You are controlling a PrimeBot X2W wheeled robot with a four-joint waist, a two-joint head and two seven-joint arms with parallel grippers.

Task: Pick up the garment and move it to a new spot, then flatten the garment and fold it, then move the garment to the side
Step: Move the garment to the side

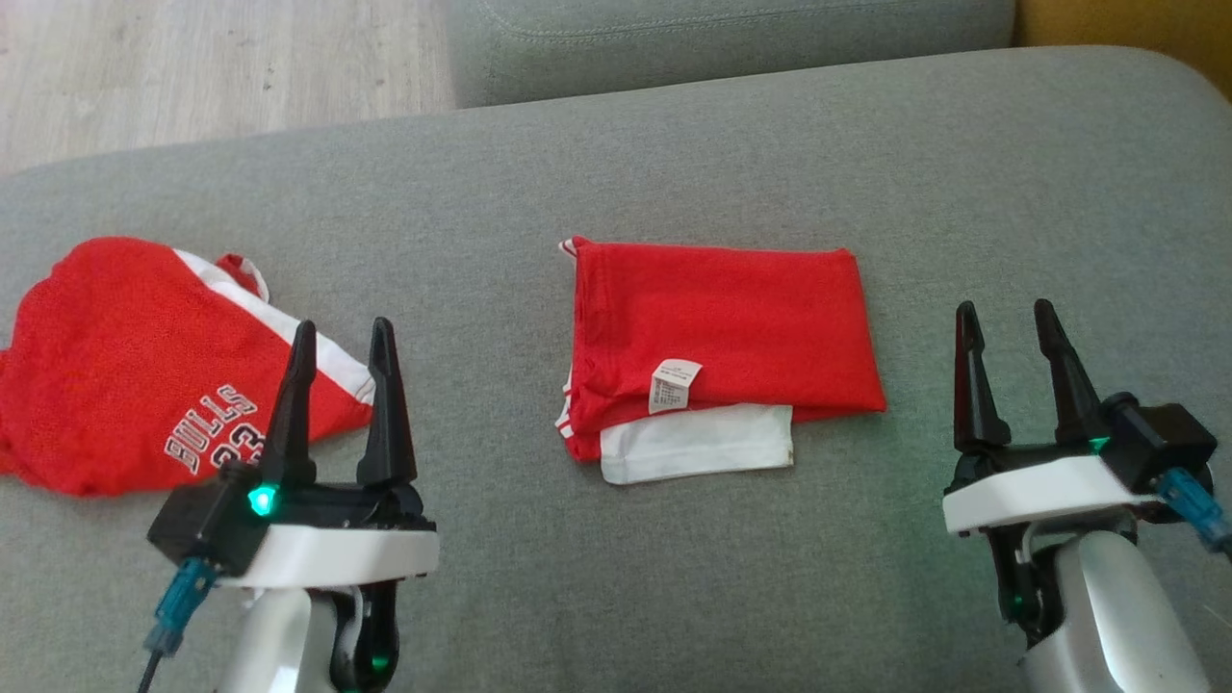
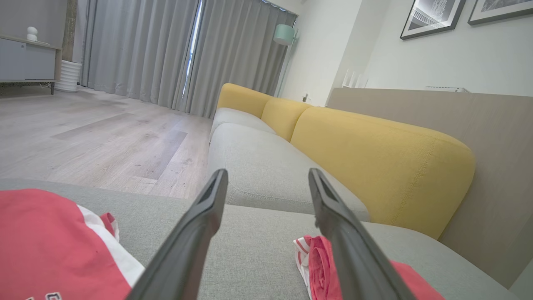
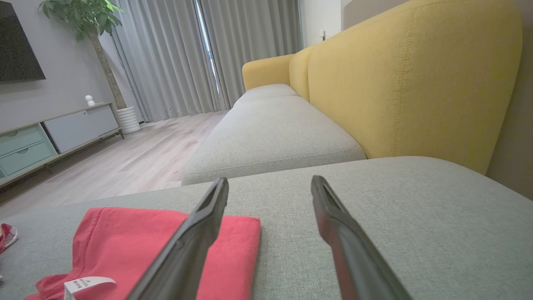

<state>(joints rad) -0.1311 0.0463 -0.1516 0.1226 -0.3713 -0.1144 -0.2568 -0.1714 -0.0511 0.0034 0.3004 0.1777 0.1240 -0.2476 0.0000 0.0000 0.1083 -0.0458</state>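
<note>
A folded red garment (image 1: 731, 327) with a white layer and a small label at its front edge lies flat in the middle of the grey sofa seat (image 1: 674, 144). A second red garment, a jersey (image 1: 125, 366) with white trim and "BULLS 23" lettering, lies loosely at the left. My left gripper (image 1: 344, 327) is open, hovering over the jersey's right edge. My right gripper (image 1: 1005, 308) is open above bare cushion, to the right of the folded garment. The left wrist view has the jersey (image 2: 41, 241) left of the fingers and the folded garment (image 2: 320, 266) behind the right finger. The folded garment (image 3: 125, 241) lies left of my right gripper (image 3: 270, 180).
The seat's far edge drops to a wooden floor (image 1: 192, 67) at the upper left. Another grey seat cushion (image 1: 722, 38) adjoins at the top. A yellow backrest (image 3: 395, 75) runs along the sofa's right side.
</note>
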